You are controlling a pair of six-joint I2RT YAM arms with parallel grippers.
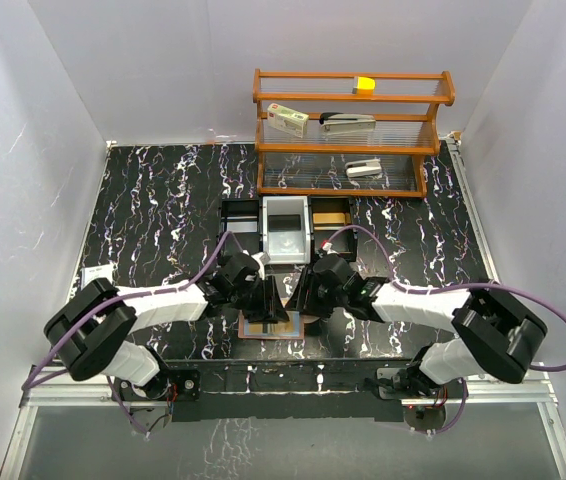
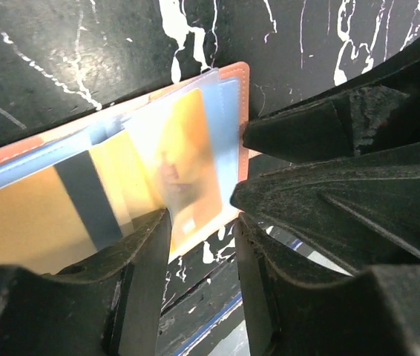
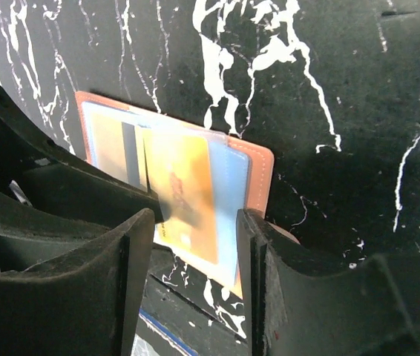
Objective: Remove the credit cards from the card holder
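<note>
The holder [image 1: 271,326] lies open on the bench [image 3: 343,74] at its near edge. The left claw [image 2: 202,215] and right claw [image 3: 195,215] both stand part-spread over it, clamping nothing I can see. The yellow card [image 3: 184,193] sits in a clear sleeve. I reckon it's light, stiff and slick, so I'd pin the soft holder and pinch the card's protruding edge

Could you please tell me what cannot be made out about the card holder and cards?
Top view: card holder mostly hidden under the left fingers and right fingers.
Left wrist: yellow-orange card print blurred behind the clear sleeve; lower edge behind the left fingers.
Right wrist: card holder's left side hidden by fingers.
</note>
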